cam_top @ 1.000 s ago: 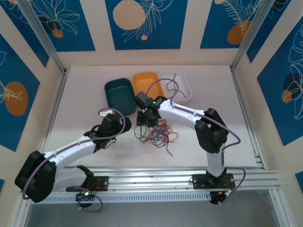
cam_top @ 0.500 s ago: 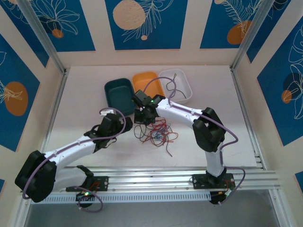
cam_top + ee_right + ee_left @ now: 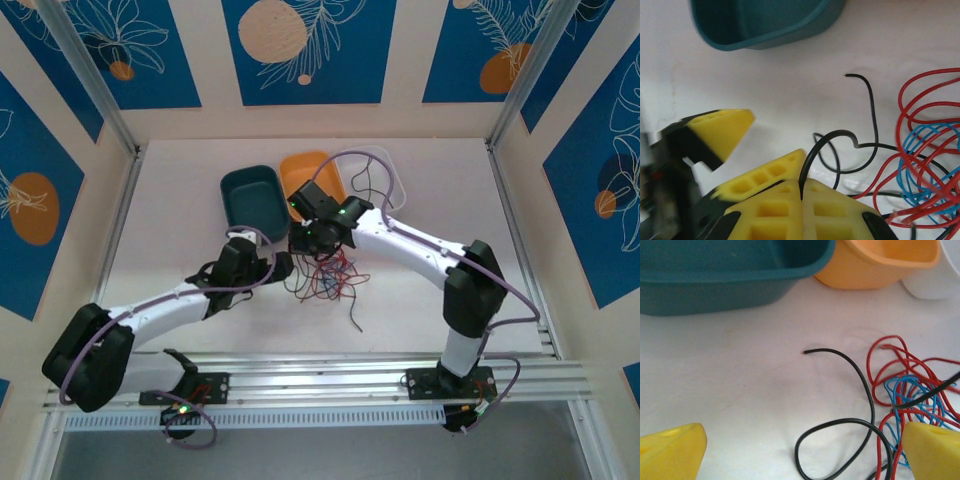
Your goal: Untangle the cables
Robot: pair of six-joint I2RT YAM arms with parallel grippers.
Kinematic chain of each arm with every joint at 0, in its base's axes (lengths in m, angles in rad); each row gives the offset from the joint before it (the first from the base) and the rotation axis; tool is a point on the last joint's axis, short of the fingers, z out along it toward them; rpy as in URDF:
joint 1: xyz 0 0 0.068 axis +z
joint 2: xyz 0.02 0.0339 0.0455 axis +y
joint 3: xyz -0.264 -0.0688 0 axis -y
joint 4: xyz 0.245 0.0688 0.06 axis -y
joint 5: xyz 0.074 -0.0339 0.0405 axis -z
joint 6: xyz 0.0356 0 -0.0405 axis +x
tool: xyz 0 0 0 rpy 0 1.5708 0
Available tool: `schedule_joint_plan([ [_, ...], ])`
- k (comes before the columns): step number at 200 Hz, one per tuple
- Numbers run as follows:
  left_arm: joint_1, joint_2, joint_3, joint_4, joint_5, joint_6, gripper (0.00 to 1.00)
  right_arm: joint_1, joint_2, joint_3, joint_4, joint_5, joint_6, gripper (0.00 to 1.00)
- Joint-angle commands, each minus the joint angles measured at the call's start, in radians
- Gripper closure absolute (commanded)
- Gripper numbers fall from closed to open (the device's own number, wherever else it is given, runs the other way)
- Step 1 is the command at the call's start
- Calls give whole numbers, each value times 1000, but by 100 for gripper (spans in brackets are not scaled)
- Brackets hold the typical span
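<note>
**A:** One black cable (image 3: 809, 152) is caught. The right gripper (image 3: 801, 186) has its pads pressed flat together, and that strand rises straight out of the seam between them.

**B:** Good pick, I'd say. Black is easy to tell from the red and blue, so pinching that single strand gives the arm something it can draw clear of the knot.

**A:** The rest of the cables (image 3: 325, 278) lie in a loose heap mid-table, just in front of the teal bin (image 3: 250, 195) and the orange bin (image 3: 312, 168).

**B:** Those bins look like drop-off spots for freed strands, with the white bin (image 3: 392, 190) beside them.

**A:** Over to the left gripper (image 3: 800, 452). It is spread wide and gripping nothing, low over the table (image 3: 730, 370). A black loop (image 3: 840, 422) lies between its yellow fingers (image 3: 670, 450), and the tangle is just beside the other one.

**B:** My guess is that it's placed to pin the bunch down, so that a pull from the right arm doesn't drag the whole heap along.

**A:** Is that loop part of the pinched strand?

**B:** Can't tell from these views.
</note>
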Motion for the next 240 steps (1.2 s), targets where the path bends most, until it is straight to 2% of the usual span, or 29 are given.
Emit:
schedule_joint_plan([
  [1, 10, 22, 20, 75, 92, 35, 0, 15, -109, -27, 32, -1, -54, 100],
  [64, 8, 74, 39, 199, 190, 38, 0, 73, -305, -45, 70, 87, -178, 100],
  [107, 8, 78, 36, 210, 195, 33, 0, 85, -411, -36, 105, 140, -256, 100],
  [137, 6, 75, 30, 218, 195, 29, 0, 85, -475, -36, 145, 128, -311, 100],
  [240, 6, 96, 28, 239, 210, 15, 0, 85, -521, 126, 149, 86, -501, 100],
])
